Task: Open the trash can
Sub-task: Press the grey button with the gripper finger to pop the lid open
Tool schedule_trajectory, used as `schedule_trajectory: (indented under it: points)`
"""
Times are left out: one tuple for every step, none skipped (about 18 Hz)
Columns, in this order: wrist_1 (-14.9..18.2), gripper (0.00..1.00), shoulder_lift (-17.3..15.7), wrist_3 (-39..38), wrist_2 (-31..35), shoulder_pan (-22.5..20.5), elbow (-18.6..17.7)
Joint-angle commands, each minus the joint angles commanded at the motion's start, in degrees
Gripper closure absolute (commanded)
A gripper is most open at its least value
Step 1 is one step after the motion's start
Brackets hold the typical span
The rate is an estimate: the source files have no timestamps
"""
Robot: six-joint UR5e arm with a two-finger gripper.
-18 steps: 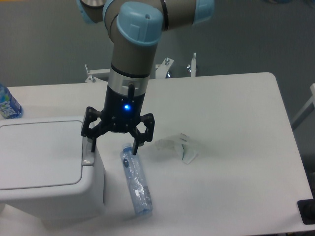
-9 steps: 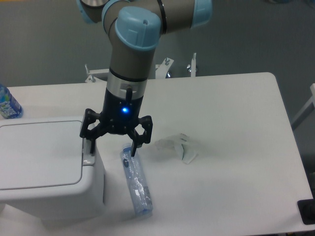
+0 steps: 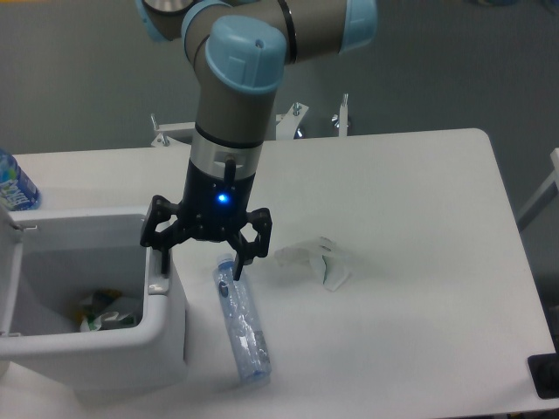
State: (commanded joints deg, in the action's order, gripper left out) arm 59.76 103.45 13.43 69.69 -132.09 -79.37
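Note:
The white trash can [image 3: 166, 336] stands at the table's front left with its lid swung up out of the way on the left side, so the inside shows with some rubbish [image 3: 109, 310] at the bottom. My gripper [image 3: 201, 266] hangs open over the can's right rim. Its left finger [image 3: 161, 262] rests down on the small grey latch [image 3: 157, 284] on that rim, while the right finger hangs just above the top of a lying bottle.
An empty clear plastic bottle [image 3: 242, 325] lies on the table right of the can. A crumpled clear wrapper [image 3: 314, 260] lies further right. A blue-labelled bottle [image 3: 12, 185] stands at the far left edge. Metal brackets [image 3: 297, 122] sit at the table's back edge.
The lid, flat and closed in both earlier frames, has sprung open, showing the can's inside. The gripper has sunk slightly onto the latch.

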Motion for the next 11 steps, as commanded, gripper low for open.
schedule_trajectory:
  points:
    - [0.0, 0.0, -0.3, 1.7, 1.7, -1.7, 0.3]
    - [0.0, 0.0, -1.3, 3.3, 3.9, -3.2, 0.4]
    - [0.0, 0.0, -2.1, 5.4, 6.0, -4.3, 0.3]
    - [0.1, 0.0, -2.4, 7.5, 8.7, -5.1, 0.3]
    - [0.2, 0.0, -2.5, 8.8, 13.0, -5.6, 0.4]
    - [0.5, 0.0, -2.6, 9.6, 18.0, -6.4, 0.4]
    - [1.1, 0.0, -2.6, 10.3, 21.3, -7.6, 0.2]
    - [1.2, 0.0, -2.6, 11.1, 22.3, -8.1, -0.2]
    - [1.7, 0.0, -3.2, 12.5, 22.5, -9.1, -0.5]
    - [2.6, 0.0, -3.8, 15.0, 22.6, -10.7, -1.0]
    - [3.9, 0.0, -4.0, 18.2, 22.3, -12.4, -1.0]
